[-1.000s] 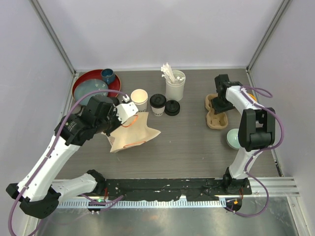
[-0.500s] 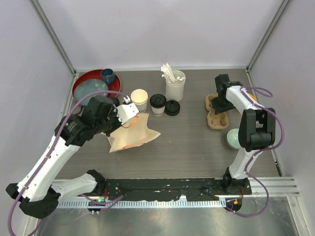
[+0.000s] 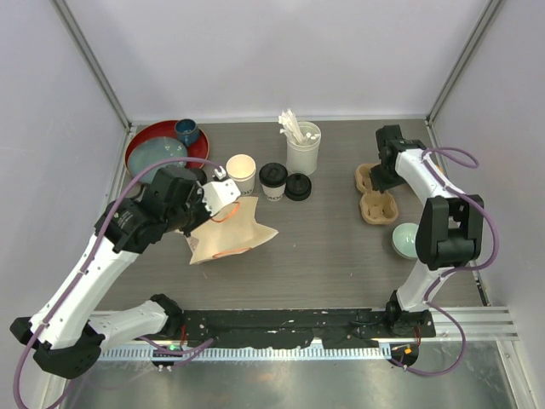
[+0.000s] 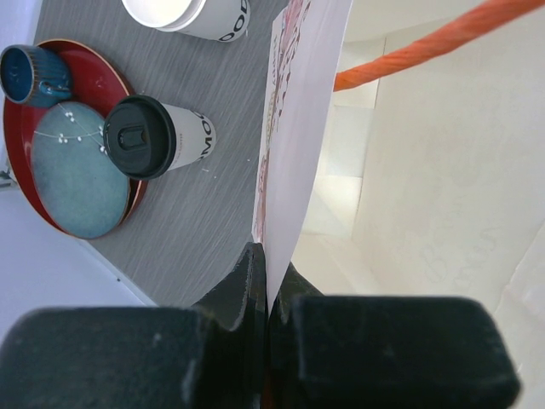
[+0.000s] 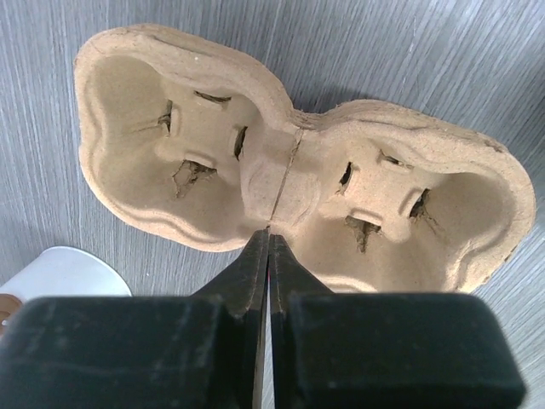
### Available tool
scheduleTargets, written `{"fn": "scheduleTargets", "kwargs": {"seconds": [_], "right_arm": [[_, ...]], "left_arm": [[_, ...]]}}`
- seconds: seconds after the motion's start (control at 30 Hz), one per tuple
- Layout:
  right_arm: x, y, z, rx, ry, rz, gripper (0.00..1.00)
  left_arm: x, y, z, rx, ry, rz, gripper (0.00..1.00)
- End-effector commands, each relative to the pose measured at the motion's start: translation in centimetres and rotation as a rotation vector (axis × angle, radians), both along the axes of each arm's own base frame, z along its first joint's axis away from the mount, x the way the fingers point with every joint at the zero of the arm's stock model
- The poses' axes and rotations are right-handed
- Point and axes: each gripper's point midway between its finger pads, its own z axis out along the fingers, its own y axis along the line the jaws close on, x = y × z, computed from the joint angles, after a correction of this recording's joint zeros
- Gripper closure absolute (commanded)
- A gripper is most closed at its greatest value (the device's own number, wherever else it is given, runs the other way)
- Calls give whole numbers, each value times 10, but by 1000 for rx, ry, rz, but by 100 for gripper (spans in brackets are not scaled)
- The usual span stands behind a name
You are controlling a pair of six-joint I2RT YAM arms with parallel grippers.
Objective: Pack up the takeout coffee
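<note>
The takeout coffee stands mid-table: an open white cup [image 3: 241, 170] [image 4: 187, 13], a white cup with a black lid on it [image 3: 272, 181] [image 4: 157, 136] and a loose black lid [image 3: 298, 186]. My left gripper [image 3: 221, 194] [image 4: 268, 281] is shut on the top edge of a tan paper bag [image 3: 230, 232] [image 4: 298, 128] with orange handles, just left of the cups. My right gripper [image 3: 383, 175] [image 5: 269, 234] is shut on the near rim of the tan pulp cup carrier [image 3: 375, 194] [image 5: 298, 187], at its narrow waist. Both carrier wells hold nothing.
A white cylinder of white sticks [image 3: 302, 146] stands behind the cups. A red tray [image 3: 140, 145] [image 4: 17, 162] at the back left holds a blue plate [image 4: 77, 170] and a blue mug [image 3: 187, 130] [image 4: 30, 72]. A pale bowl [image 3: 406, 240] [image 5: 60, 273] sits right beside the carrier.
My right gripper's jaws have closed at the carrier's rim. The left arm and the bag have stayed where they were.
</note>
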Motion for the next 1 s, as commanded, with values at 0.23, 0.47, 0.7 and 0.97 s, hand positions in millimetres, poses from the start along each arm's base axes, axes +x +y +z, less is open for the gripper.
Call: {"fn": "scheduleTargets", "kwargs": {"seconds": [0.23,0.47,0.7,0.97], "right_arm": [[34,51,67,-129,-339,788,62],[-32,45,30,-232,-76,1061,47],[-58,38,6,-343,103,1224,49],[-48,33,-7,-386,177,1323,56]], "left_arm": [[5,0,5,10,-28,-2,100],[6,-1,3,14,-21,-1,100],[8,-3,3,18,-17,-6,100],[8,-4,3,19,-14,-9,100]]}}
